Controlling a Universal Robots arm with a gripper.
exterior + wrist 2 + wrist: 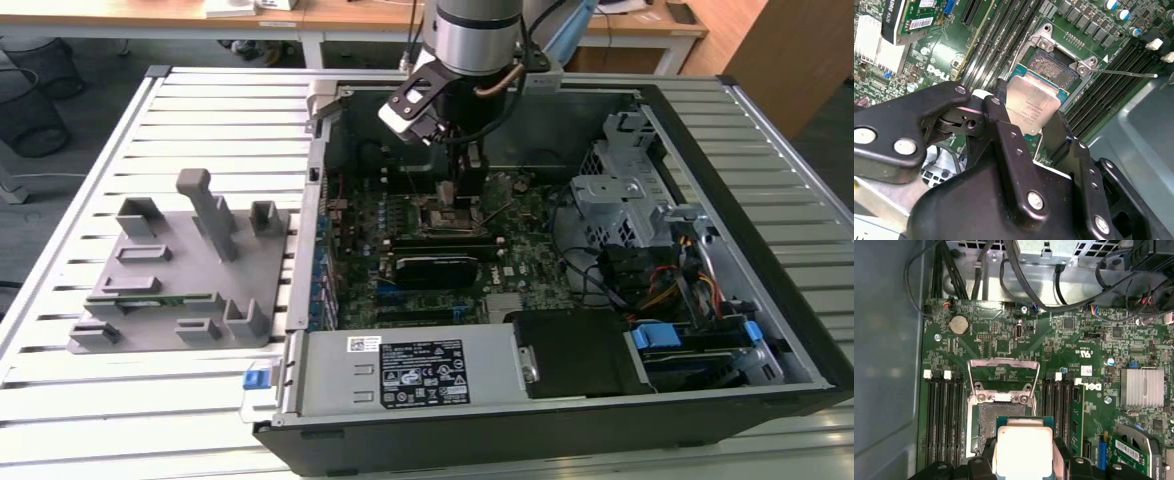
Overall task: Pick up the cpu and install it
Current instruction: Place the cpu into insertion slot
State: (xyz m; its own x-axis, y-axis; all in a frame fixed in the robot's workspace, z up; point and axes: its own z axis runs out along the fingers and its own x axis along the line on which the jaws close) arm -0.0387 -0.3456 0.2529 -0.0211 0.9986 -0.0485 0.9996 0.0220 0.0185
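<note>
Pincer (1029,114) clamped on the cpu (1033,102) by 2 opposite edges. The cpu hangs over the open socket (1054,67); contact unclear. In the exterior view it is toward 12 o'clock inside the case (534,445). Judged light, stiff, slick-topped, fragile underneath; edge hold suits.

Exterior high; wrist views near motherboard (1004,345)

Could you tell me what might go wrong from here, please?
The tool grips the flat silver square cpu above the open dark socket, seemingly offset; lowered so, it may seat askew and harm the contacts. The tool's black fingers could also catch the raised metal retention frame.
</note>
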